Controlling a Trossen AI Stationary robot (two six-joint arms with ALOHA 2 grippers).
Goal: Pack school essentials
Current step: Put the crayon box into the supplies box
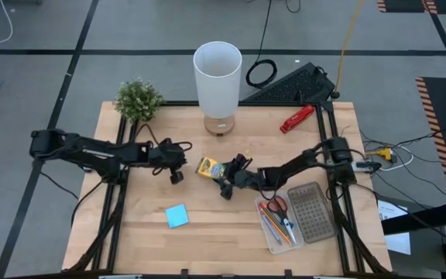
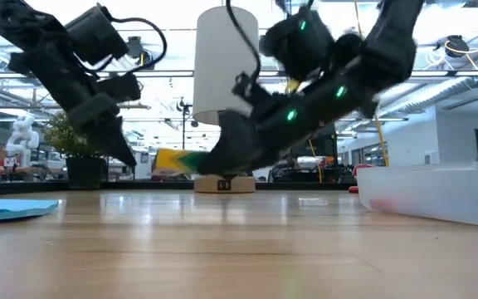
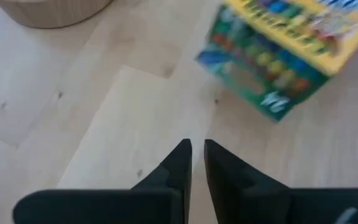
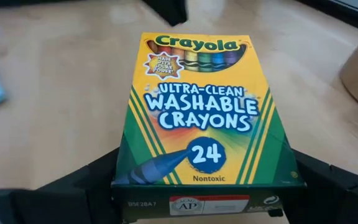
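Note:
My right gripper is shut on the yellow-green crayon box, near the table's middle. The box points toward my left gripper, which hovers a little to its left, shut and touching nothing. In the left wrist view the box lies ahead of the left fingertips. A blue sticky-note pad lies flat on the table nearer the front. Red-handled scissors and several pencils lie in a clear tray at the right. My right gripper pinches the crayon box between its two fingers, by the narrow long sides near the bottom end. The fingers reach in from the table's right, slanting slightly downward, along the box. The box sits printed face up, about level, apparently just above the table.
A tall white cylinder on a wooden base stands at the far middle, with a small green plant at the far left and a red tool at the far right. A grey perforated block sits beside the tray. Bare wood lies toward the front left.

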